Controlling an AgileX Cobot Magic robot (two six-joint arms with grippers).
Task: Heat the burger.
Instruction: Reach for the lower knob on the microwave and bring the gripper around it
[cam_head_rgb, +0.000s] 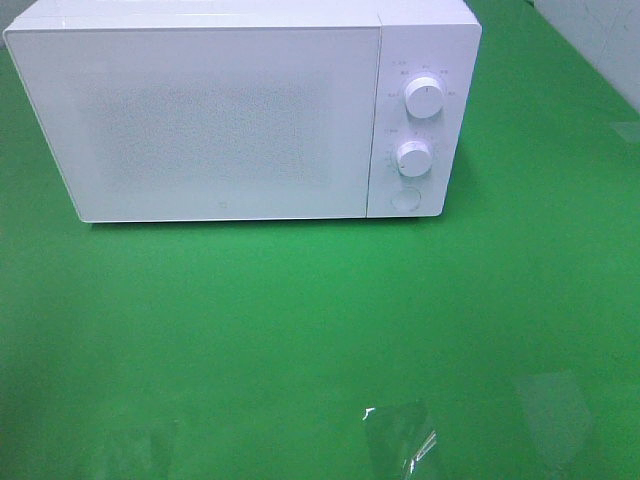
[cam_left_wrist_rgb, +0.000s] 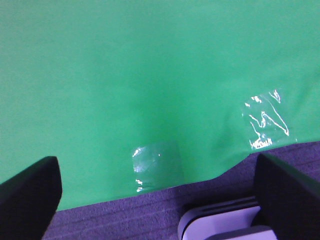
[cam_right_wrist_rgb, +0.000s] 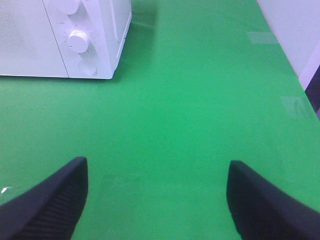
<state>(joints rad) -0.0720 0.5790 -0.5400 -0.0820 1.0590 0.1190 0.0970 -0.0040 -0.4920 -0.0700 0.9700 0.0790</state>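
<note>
The burger is out of view in every frame. A white microwave (cam_head_rgb: 240, 110) stands at the back of the green table with its door shut and two round knobs (cam_head_rgb: 424, 97) on its right panel; the right wrist view also catches the microwave (cam_right_wrist_rgb: 75, 37). Neither arm shows in the exterior high view. My left gripper (cam_left_wrist_rgb: 155, 200) hangs open over the table's front edge with nothing between its black fingers (cam_left_wrist_rgb: 30, 192). My right gripper (cam_right_wrist_rgb: 157, 200) is open above bare green cloth, some way in front and to the right of the microwave.
Clear tape patches (cam_head_rgb: 400, 440) hold the green cloth (cam_head_rgb: 300, 320) near the front edge. In the left wrist view, tape (cam_left_wrist_rgb: 265, 122) and purple-grey floor (cam_left_wrist_rgb: 125, 215) show past the cloth's edge. A pale wall (cam_right_wrist_rgb: 295, 30) runs along the table's right side.
</note>
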